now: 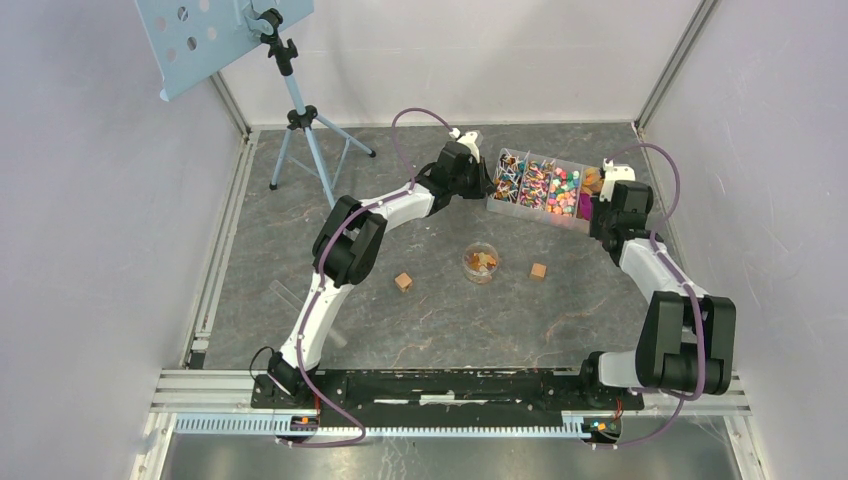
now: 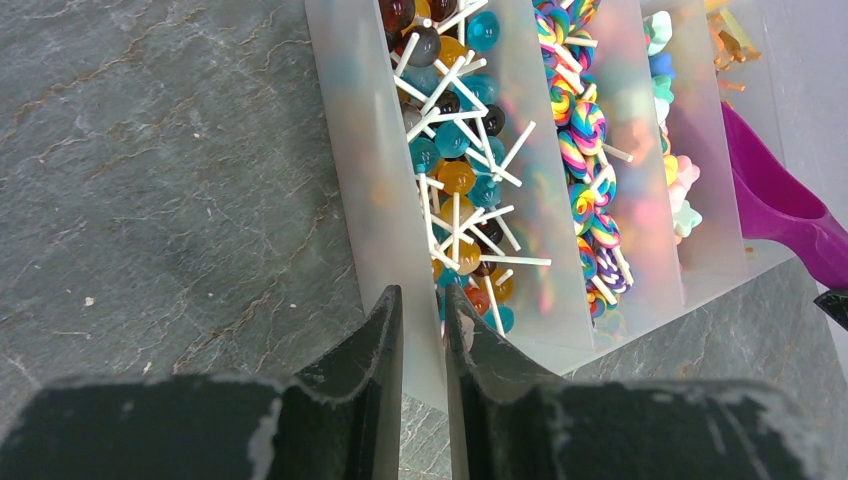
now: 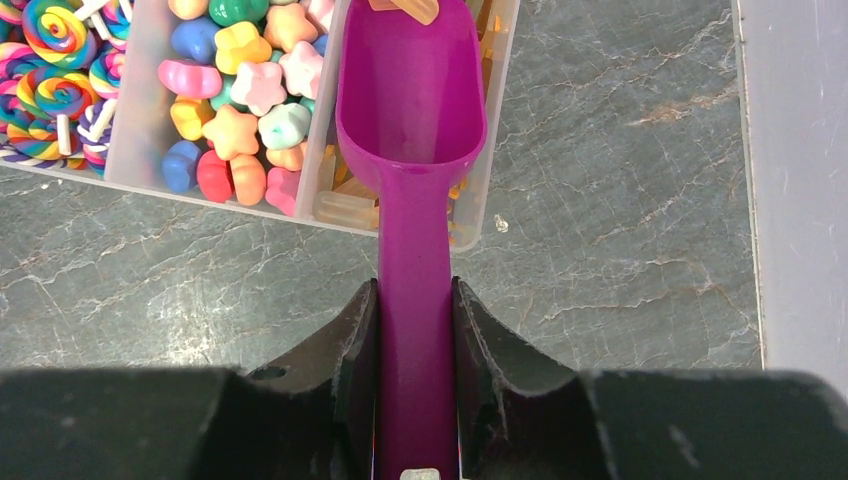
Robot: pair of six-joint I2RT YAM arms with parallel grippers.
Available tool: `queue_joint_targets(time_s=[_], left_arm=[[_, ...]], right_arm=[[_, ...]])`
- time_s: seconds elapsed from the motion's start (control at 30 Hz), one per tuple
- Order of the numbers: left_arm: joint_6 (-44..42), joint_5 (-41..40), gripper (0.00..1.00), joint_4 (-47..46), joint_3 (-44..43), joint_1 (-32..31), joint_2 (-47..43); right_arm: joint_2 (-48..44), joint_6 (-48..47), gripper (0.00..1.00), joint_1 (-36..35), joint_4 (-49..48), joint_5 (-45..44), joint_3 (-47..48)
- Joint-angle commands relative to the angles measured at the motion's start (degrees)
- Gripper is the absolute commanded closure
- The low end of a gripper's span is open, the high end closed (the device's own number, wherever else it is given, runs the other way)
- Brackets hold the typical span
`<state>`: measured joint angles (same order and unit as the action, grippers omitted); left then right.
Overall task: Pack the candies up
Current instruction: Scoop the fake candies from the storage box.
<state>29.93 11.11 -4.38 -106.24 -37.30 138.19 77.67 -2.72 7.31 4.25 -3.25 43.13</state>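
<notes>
Your left gripper is pinched shut on the thin end wall of the candy box. The wall sits right between its two fingers. It looks like it is holding the box so it does not slide.

Your right gripper is squeezed tight on the handle of the purple scoop. The scoop's bowl sticks out straight ahead of the fingers, over the end part of the box. The bowl looks almost bare. You can see just one orange bit at its far tip.

Most of the candies are in the box, ahead of both grippers. The star shapes lie just to the left of the scoop, and the lollipops are right in front of the left fingers.

The little clear cup sits well behind both grippers, back toward the arm bases, between two wooden cubes. A few orange and brown pieces are in it, so I think some packing is done.

The job looks only partly finished. You most likely need to scoop again and tip more into the cup.
</notes>
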Motion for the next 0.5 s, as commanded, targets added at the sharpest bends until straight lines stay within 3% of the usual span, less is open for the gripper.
queue_joint_targets(time_s=[0.0,0.47], left_arm=[[-0.9,5.2,0.98,-1.3,-1.7,-0.4,-0.8],[-0.1,6.0,0.98,-2.1,-0.9,-0.3,-0.6]], right_arm=[[1.5,-1.0,1.00,0.5,-3.9,1.7,-0.8],[3.3,-1.7,1.00,0.6,-8.8,1.2,-2.5]])
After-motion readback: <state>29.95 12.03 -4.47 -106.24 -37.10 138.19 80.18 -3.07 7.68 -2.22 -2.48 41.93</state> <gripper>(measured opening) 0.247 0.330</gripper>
